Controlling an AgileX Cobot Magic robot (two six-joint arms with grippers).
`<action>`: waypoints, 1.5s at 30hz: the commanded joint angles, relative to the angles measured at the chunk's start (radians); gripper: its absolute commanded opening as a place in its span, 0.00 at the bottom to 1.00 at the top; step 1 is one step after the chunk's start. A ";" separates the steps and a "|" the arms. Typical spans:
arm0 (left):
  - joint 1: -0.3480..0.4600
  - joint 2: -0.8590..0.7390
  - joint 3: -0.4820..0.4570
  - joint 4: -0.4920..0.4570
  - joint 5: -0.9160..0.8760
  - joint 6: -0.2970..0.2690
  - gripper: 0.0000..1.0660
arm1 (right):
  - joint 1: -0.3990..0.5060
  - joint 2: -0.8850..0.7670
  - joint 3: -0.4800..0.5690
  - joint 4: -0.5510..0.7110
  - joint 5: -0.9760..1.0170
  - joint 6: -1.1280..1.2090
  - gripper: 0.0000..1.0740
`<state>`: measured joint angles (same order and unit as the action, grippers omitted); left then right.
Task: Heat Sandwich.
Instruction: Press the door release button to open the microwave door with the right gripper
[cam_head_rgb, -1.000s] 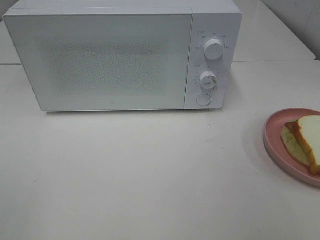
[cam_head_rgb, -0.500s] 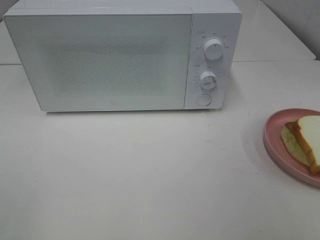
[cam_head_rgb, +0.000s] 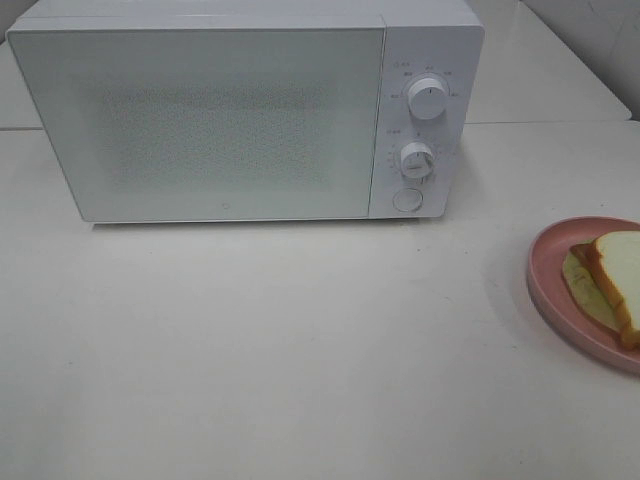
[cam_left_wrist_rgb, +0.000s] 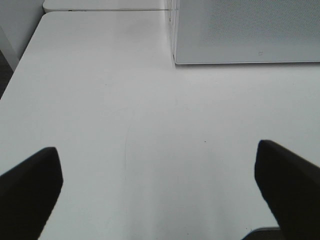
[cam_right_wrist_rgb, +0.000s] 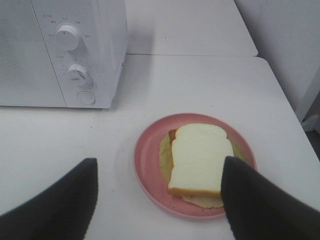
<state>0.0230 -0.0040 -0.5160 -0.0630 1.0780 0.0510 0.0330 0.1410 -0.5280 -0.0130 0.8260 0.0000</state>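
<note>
We are finding nothing changed over the last second. In the high view the microwave oven (cam_head_rgb: 245, 110) is sitting at 11 o'clock on the white counter (cam_head_rgb: 300, 350) with its door (cam_head_rgb: 200, 120) closed, exactly as it was. The pink plate (cam_head_rgb: 545, 285) is lying at 3 to 4 o'clock, partly cut off by the edge of the view. The sandwich (cam_head_rgb: 618, 275) is resting on that plate, well apart from the oven, with its pale filling showing beside the bread. Neither arm is reaching into that view.

The left pincer (cam_left_wrist_rgb: 156, 152) is hanging with its fingers spread wide over bare counter, and the oven's lower front corner is showing ahead of it. The right pincer (cam_right_wrist_rgb: 159, 164) is also standing apart and gripping nothing. It is hovering over the plate, with the sandwich showing between its dark fingers.

We are judging from this stillness that the task is barely beginning. The door is not yet opened and the sandwich is untouched. The round button (cam_head_rgb: 407, 200) under the two dials, at 5 o'clock on the oven's face, is probably the door release, though we cannot be sure of that.
</note>
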 joint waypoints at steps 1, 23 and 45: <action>0.003 -0.020 0.000 0.002 -0.010 -0.003 0.94 | -0.001 0.048 -0.009 -0.002 -0.043 0.000 0.63; 0.003 -0.020 0.000 0.002 -0.010 -0.003 0.94 | -0.001 0.402 0.097 -0.010 -0.524 -0.006 0.63; 0.003 -0.020 0.000 0.002 -0.010 -0.003 0.94 | -0.001 0.838 0.128 -0.009 -1.071 0.000 0.63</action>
<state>0.0230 -0.0040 -0.5160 -0.0630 1.0780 0.0510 0.0330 0.9570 -0.4000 -0.0150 -0.1960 0.0000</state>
